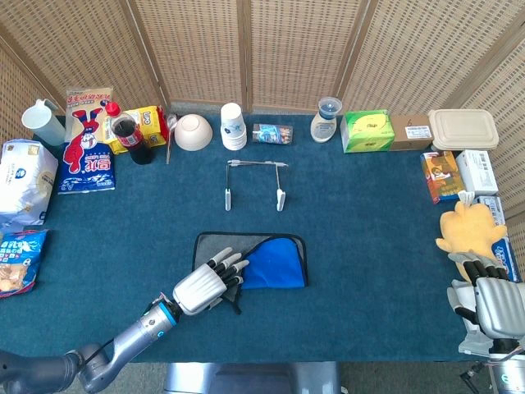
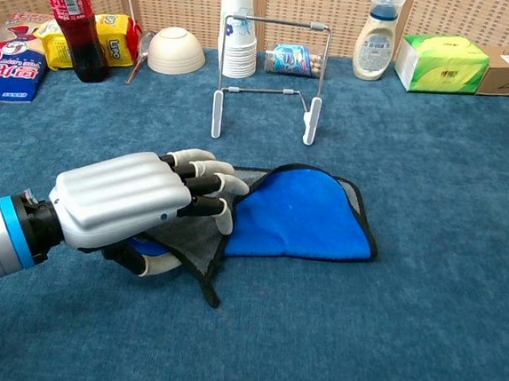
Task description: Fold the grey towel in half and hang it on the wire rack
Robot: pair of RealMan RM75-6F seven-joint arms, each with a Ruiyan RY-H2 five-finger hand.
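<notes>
My head view looks steeply down from above onto the whole table (image 1: pixel 361 271). My chest view sits low and near, facing the far side. Both share the wire rack (image 1: pixel 255 182) and grey towel (image 1: pixel 215 246).

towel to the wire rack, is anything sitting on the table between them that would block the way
Nothing visible does. The towel lies flat with the left hand on its left part, and only bare blue tabletop separates it from the wire rack. The cups, bowl and bottles stand behind the rack, not in the path.
</notes>
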